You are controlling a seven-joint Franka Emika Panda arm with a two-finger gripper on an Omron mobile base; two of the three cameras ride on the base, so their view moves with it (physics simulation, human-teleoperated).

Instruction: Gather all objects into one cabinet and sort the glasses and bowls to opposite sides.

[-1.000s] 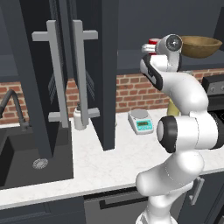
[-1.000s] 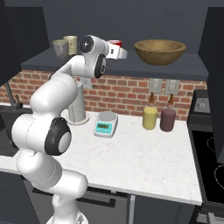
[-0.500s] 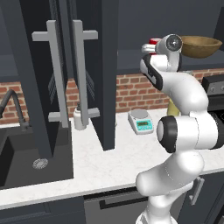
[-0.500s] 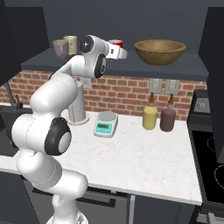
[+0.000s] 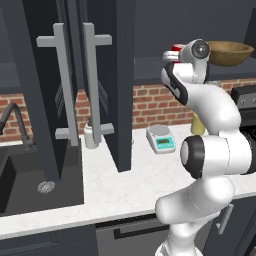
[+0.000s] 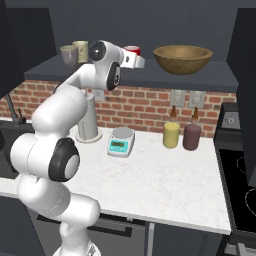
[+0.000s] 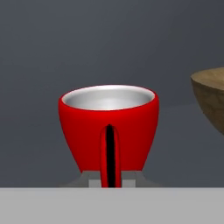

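The red mug [image 7: 108,127] stands upright on the dark shelf [image 6: 150,77] of the open wall cabinet, its handle turned toward my hand. My gripper [image 7: 110,181] is shut on that handle, one fingertip pressed to each side. From the right base view the red mug [image 6: 132,50] sits just behind my gripper [image 6: 137,57]. The wide wooden bowl [image 6: 182,58] rests to its right on the same shelf. At the shelf's left end are the beige speckled mug [image 6: 80,51] and the pale greyish mug, side by side. The wooden bowl [image 5: 230,52] also sits beside my hand in the left base view.
The cabinet's tall doors [image 5: 117,75] stand open, left of the arm. On the counter below are a kitchen scale [image 6: 120,141], a paper-towel holder [image 6: 87,125], a yellow jar [image 6: 171,134] and a brownish jar [image 6: 191,136]. A stove [image 6: 240,190] lies right, a sink [image 5: 30,185] left.
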